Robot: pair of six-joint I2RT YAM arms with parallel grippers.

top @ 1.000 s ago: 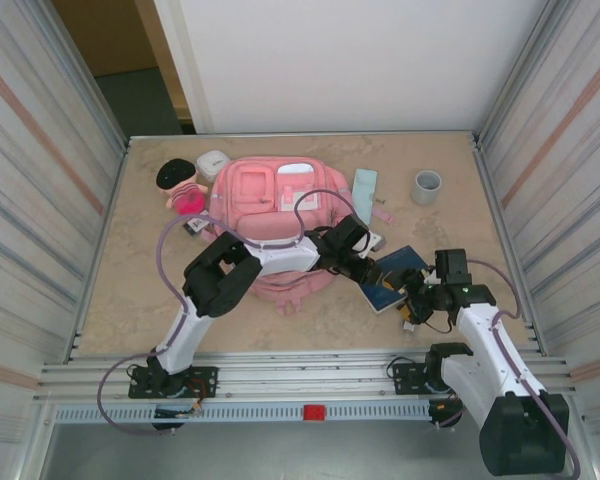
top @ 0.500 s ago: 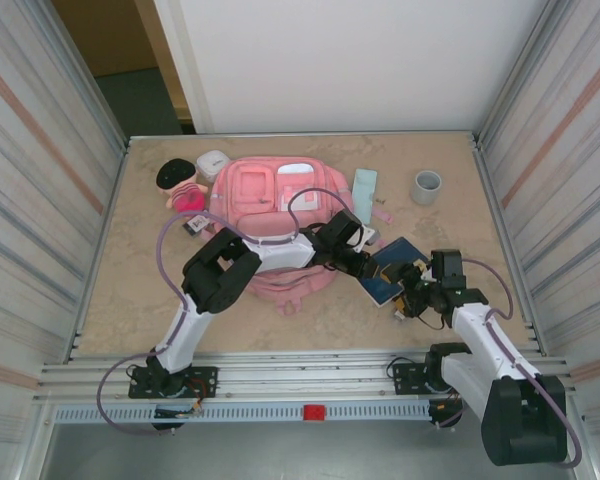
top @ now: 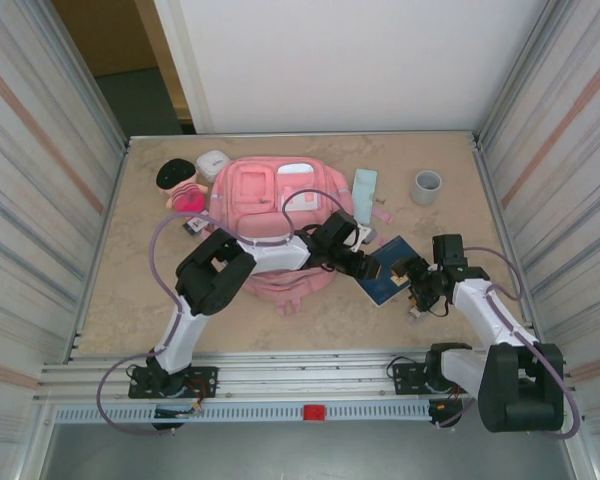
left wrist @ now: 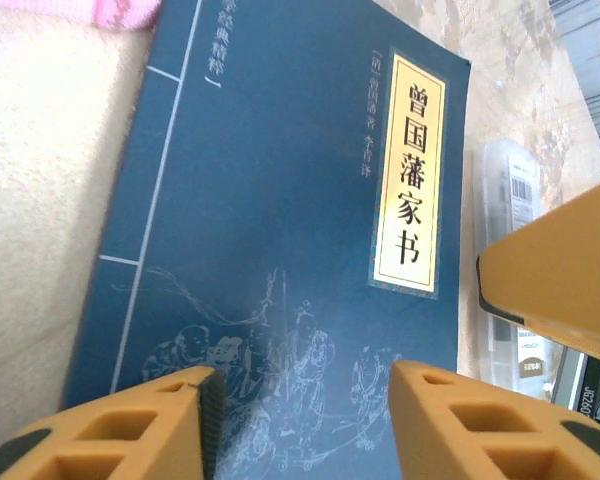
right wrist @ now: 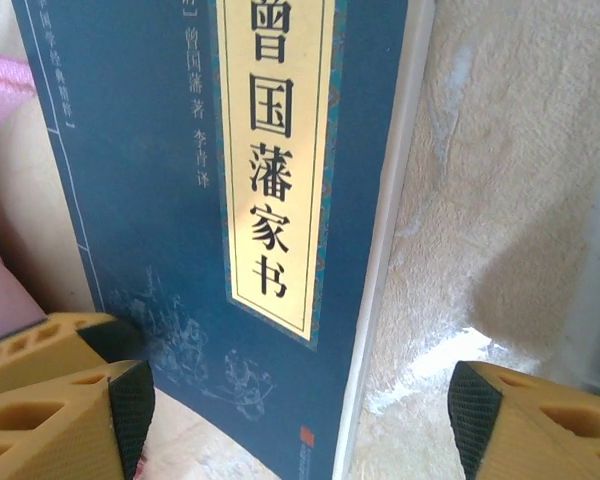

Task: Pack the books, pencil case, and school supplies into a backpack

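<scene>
The navy book (top: 388, 283) lies flat on the table just right of the pink backpack (top: 270, 200). My left gripper (top: 368, 266) hovers over its left end, open, the cover (left wrist: 280, 200) showing between the fingers (left wrist: 302, 385). My right gripper (top: 416, 283) is at the book's right end, open wide (right wrist: 300, 400), straddling the book's white page edge (right wrist: 385, 250). A slim clear plastic case with a barcode (left wrist: 507, 250) lies beside the book. The mint pencil case (top: 364, 187) rests at the backpack's upper right.
A grey cup (top: 426, 186) stands at the back right. A black-haired pink doll (top: 180, 186) and a small white box (top: 212, 163) sit left of the backpack. Ribbed metal walls (top: 40, 200) close in both sides. Bare table (top: 330, 320) lies in front.
The left gripper's jaws have opened over the book. The right gripper has moved in toward the book's right end, and the left arm shifted slightly left.
</scene>
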